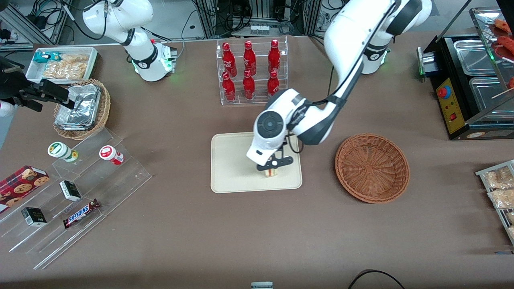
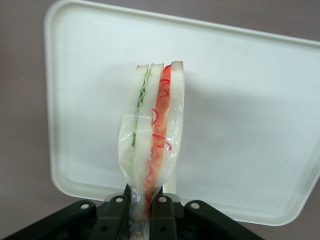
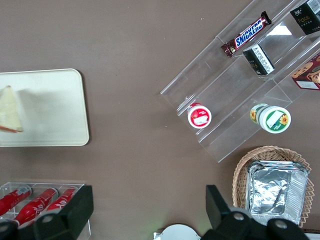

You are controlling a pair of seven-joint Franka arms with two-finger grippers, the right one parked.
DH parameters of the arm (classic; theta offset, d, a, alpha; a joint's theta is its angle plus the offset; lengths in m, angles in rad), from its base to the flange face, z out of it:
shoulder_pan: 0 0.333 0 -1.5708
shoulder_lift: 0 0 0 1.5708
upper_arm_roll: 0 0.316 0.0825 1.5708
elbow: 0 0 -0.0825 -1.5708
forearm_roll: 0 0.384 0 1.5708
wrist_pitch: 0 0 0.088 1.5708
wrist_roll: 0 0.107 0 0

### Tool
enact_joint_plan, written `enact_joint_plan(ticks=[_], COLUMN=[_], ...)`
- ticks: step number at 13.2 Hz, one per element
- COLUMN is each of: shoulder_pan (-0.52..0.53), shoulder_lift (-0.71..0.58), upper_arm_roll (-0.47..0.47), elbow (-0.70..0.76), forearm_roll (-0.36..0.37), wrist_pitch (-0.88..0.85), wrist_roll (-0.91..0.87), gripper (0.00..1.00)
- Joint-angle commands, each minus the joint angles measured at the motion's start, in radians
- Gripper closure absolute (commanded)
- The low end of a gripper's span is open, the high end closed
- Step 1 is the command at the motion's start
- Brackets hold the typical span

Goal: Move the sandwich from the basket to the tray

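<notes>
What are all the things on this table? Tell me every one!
sandwich: 1, pale with red and green filling, held over the tray
tray: 1, cream, mid-table
basket: 1, reddish-brown, empty, beside the tray toward the working arm's end
bottles: 6, red, in a clear rack farther from the front camera than the tray
foil basket: 1, tan, toward the parked arm's end
Snickers bar: 1, brown, on clear steps
white bin: 1, holding snacks
gripper: 1, black, shut on the sandwich over the tray
</notes>
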Motion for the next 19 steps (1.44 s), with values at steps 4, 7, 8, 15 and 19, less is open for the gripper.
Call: enact_joint_plan(ticks=[4,7,8,15,19], shoulder_pan=[-0.063,-0.065,-0.066,-0.077,-0.048], shoulder_lift=[0.1,0.126,0.126,0.067,-0.016], upper_arm_roll=[0.015,0.013,0.013,0.013,0.016], elbow=[0.117,0.138,0.137,0.138,0.128], forearm_roll=[0.093,0.113,0.113,0.105,0.107], wrist_pitch=[-0.017,-0.016,-0.016,-0.023,-0.118], wrist_roll=[-0.067,-0.079,-0.081,-0.075,-0.054], gripper=[0.91,0.91,0.9,0.0,0.0])
